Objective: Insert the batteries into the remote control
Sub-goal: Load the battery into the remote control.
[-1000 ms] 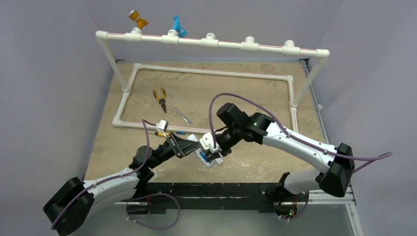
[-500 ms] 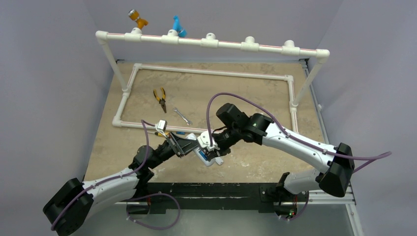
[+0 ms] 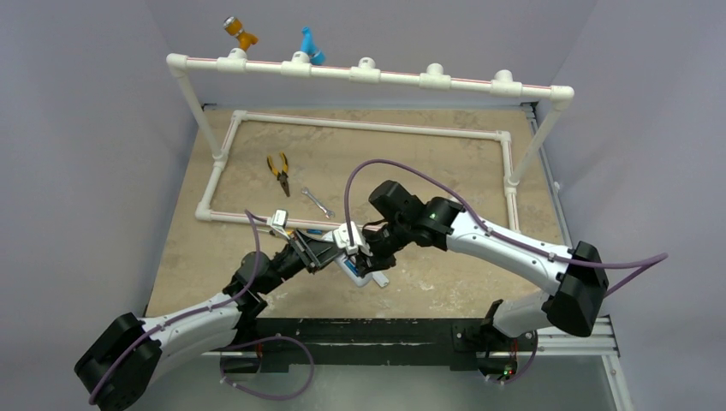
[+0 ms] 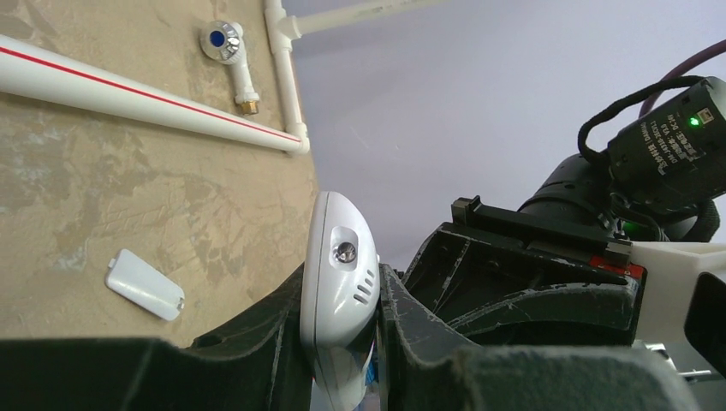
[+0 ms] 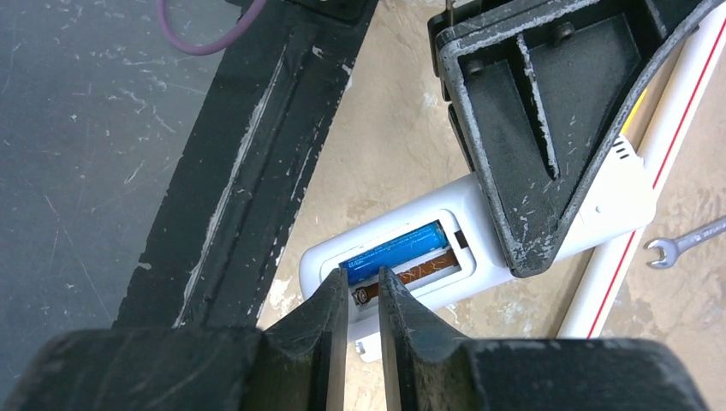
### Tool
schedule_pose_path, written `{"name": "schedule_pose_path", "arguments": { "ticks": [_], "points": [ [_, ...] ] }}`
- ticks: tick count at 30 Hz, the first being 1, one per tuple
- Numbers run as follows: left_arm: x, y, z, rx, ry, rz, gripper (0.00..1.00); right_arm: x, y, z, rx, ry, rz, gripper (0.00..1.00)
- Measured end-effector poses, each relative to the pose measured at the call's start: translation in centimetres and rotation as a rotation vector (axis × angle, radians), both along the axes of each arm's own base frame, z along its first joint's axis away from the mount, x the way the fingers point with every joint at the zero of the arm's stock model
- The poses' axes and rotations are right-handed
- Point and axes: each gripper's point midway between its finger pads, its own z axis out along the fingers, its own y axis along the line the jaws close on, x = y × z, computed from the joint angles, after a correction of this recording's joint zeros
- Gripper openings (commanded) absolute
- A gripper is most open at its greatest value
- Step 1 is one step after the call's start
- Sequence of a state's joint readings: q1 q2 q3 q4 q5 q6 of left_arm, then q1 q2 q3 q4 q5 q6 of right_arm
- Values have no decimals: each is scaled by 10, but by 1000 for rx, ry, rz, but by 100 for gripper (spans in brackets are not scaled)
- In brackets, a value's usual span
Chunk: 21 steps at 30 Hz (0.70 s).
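My left gripper (image 3: pixel 336 255) is shut on the white remote control (image 3: pixel 353 269) and holds it well above the table; in the left wrist view the remote (image 4: pixel 339 257) is clamped edge-on between the fingers (image 4: pixel 287 334). In the right wrist view the remote (image 5: pixel 419 210) has its back up and its compartment open, with one blue battery (image 5: pixel 395 249) lying in the far slot and a brown one in the near slot. My right gripper (image 5: pixel 360 287) hovers over the compartment's end, jaws a narrow gap apart and empty.
The white battery cover (image 4: pixel 144 284) lies on the table beside the remote. Yellow pliers (image 3: pixel 278 171) and a wrench (image 3: pixel 317 203) lie inside the white pipe frame (image 3: pixel 368 127). A raised pipe rail (image 3: pixel 368 73) carries orange (image 3: pixel 240 32) and blue (image 3: pixel 311 44) fittings.
The right arm has shifted left, its gripper staying over the remote. The left gripper keeps hold of the remote and has hardly moved.
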State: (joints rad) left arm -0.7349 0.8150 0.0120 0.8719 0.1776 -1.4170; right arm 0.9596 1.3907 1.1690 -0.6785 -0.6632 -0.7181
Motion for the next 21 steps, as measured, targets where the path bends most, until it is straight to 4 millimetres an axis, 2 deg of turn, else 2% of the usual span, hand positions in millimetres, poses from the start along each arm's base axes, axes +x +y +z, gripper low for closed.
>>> {"name": "schedule_pose_path", "arguments": {
  "ticks": [13,17,21],
  "points": [
    [7,3,-17,62,29,39,0,11,3,-21,-88,67,-131,13],
    [2,1,-22,74,46,13,0,25,16,-16,-39,28,-166,12],
    [2,1,-21,70,46,15,0,27,17,-14,-35,23,-187,14]
  ]
}}
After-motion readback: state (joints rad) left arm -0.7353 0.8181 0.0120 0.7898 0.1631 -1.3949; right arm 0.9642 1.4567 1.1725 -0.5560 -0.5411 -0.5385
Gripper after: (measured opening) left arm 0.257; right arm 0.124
